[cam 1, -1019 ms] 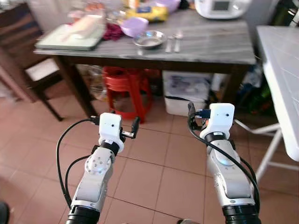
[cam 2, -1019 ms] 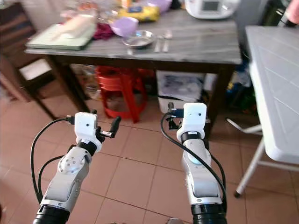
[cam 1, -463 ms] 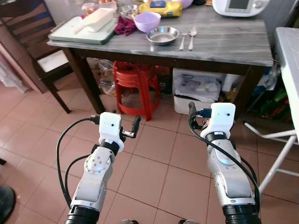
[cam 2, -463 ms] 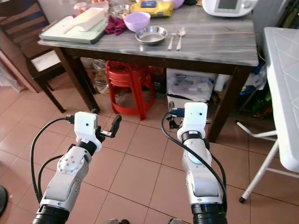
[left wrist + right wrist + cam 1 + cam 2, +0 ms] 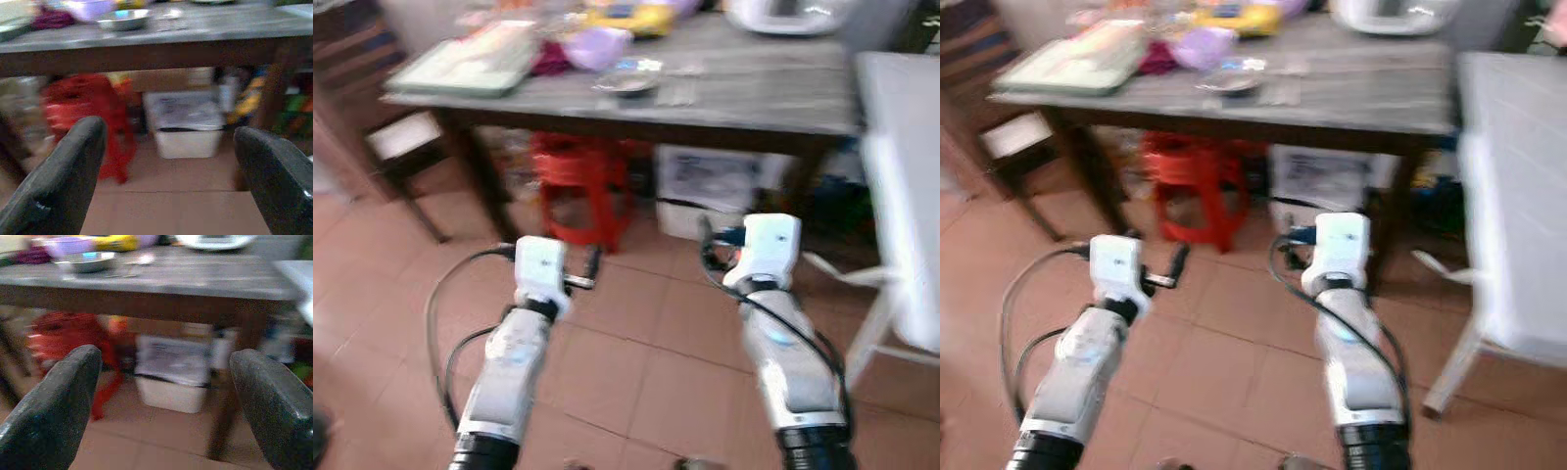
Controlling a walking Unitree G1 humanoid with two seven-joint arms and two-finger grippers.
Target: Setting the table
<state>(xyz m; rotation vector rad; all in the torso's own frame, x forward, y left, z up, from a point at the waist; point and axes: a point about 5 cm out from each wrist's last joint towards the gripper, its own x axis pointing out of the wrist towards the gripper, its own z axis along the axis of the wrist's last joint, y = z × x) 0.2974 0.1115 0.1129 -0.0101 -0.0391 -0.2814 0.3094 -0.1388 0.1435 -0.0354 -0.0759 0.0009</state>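
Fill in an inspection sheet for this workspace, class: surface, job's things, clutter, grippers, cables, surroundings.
Surface: grey table ahead, beyond the grippers.
Job's things: metal bowl and purple bowl on it; cutlery beside them, blurred.
Clutter: green tray, yellow packet, white appliance.
Grippers: left gripper and right gripper open, empty, held over the floor.
Cables: black cables looping along both arms.
Surroundings: red stool and white box under the table; white folding table on the right; tiled floor.
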